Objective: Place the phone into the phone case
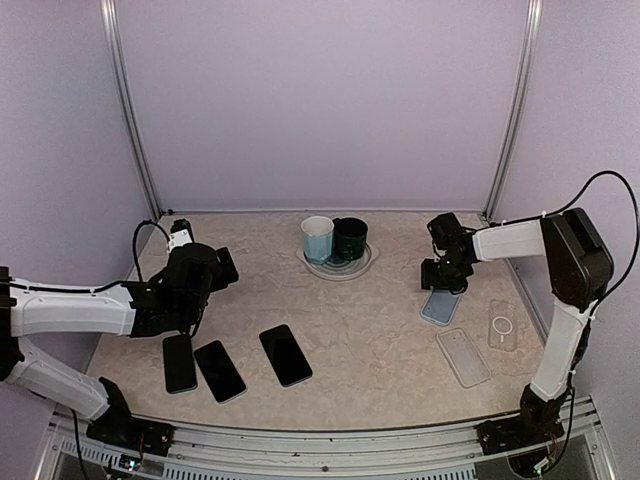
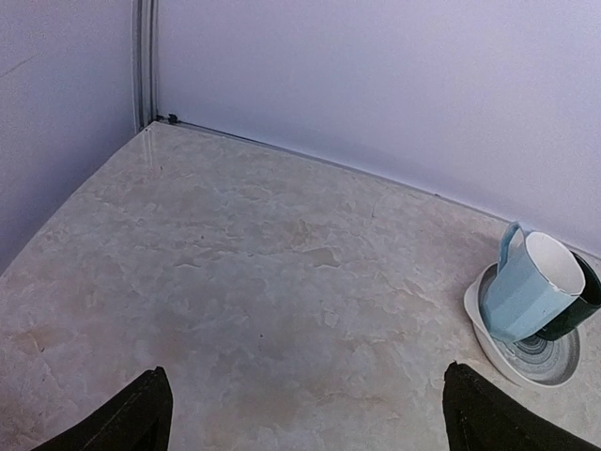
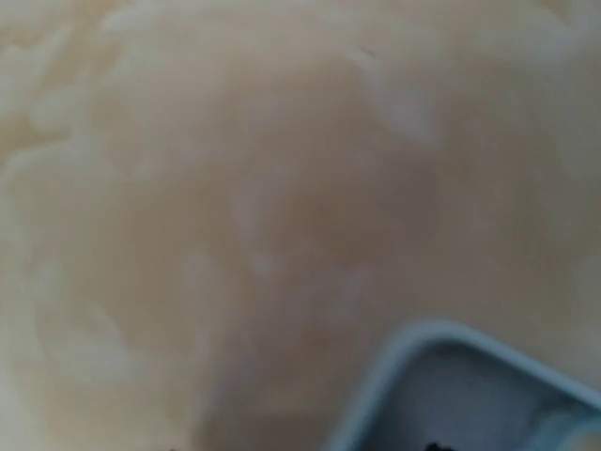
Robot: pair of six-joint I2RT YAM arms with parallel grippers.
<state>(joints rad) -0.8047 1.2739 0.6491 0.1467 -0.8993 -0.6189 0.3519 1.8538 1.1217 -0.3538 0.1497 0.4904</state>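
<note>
The marbled table (image 1: 360,320) holds 3 dark phones (image 1: 285,354) lying flat at near left, side by side. The rightmost 2 have long axes running near to far with their far ends leaning left, while the leftmost runs almost straight.

Each is probably a stiff, fairly heavy glass slab, slippery on its faces, so it is best pinched across the 2 long edges near the middle.

The blue case (image 1: 438,310) lies open side up at far right, its long axis also roughly near to far. It looks light and flexible, safest held by a rim.

The left gripper (image 2: 305,421) is spread wide above the phones and holds nothing. The right gripper (image 1: 443,282) sits at the case's far end, and I cannot tell whether it pinches the rim.
</note>
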